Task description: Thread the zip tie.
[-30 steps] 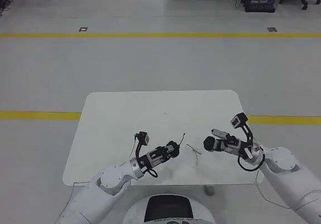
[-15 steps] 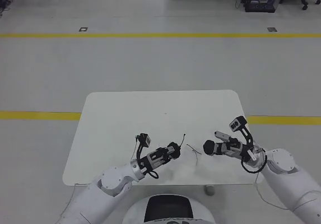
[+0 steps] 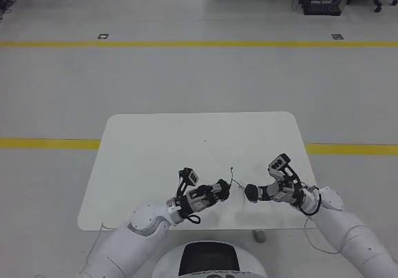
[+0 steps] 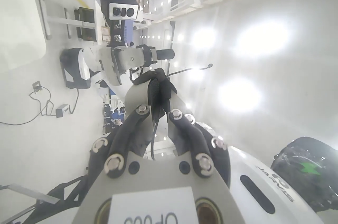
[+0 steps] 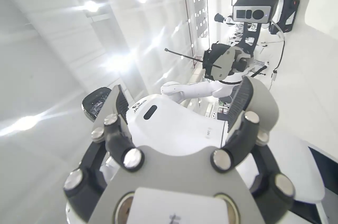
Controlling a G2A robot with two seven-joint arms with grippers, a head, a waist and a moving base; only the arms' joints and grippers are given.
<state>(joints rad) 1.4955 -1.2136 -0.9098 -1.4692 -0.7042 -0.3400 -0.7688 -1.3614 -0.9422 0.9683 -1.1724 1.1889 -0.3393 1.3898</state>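
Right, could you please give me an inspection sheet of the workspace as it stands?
Surface: white table with rounded corners.
Job's things: black zip tie, held above the table, one end sticking out free; no closed loop seen.
Clutter: a thin dark strand on the table between the grippers.
Grippers: left claw shut on the zip tie; right claw open and empty, facing it close by.
Cables: black wrist cable looped at the right arm; floor cable with a small box.
Surroundings: grey floor crossed by yellow lines.
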